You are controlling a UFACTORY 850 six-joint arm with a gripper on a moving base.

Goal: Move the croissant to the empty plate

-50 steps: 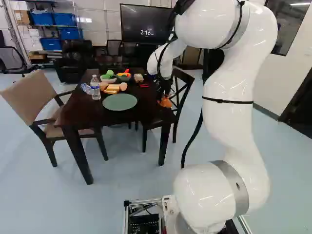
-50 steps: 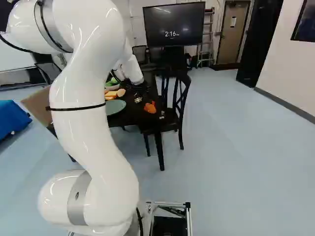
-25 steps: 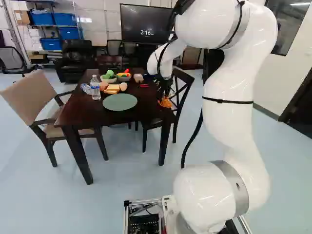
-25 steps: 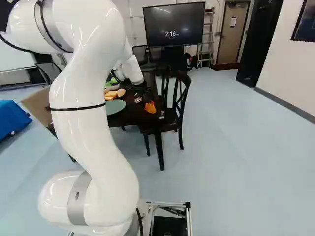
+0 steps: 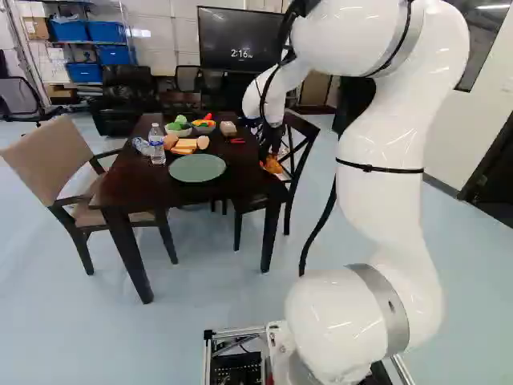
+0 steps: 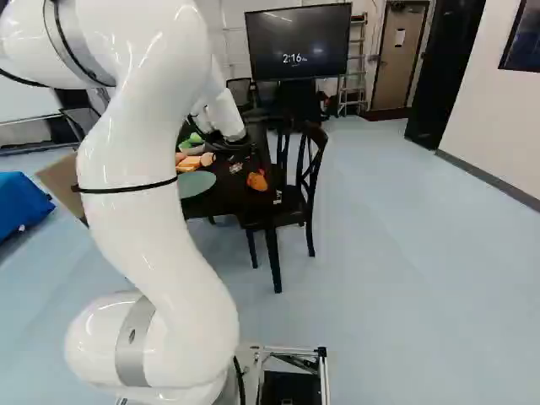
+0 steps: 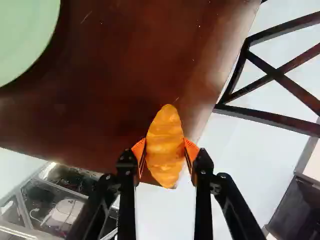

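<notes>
pincer [image 7: 165, 149] clamped on croissant [image 7: 165, 131] | long axis square to squeeze | plate [image 5: 197, 168] sits left of it in left base view, gotta swing over imo

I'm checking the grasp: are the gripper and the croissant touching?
Touching. The wrist view shows the croissant between the fingers of the gripper, with an orange pad against it on each of two sides.

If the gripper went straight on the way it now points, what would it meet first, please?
Probably the dark tabletop, close to its edge, with the croissant held in the gripper likely touching first; the height above it is unclear.
</notes>
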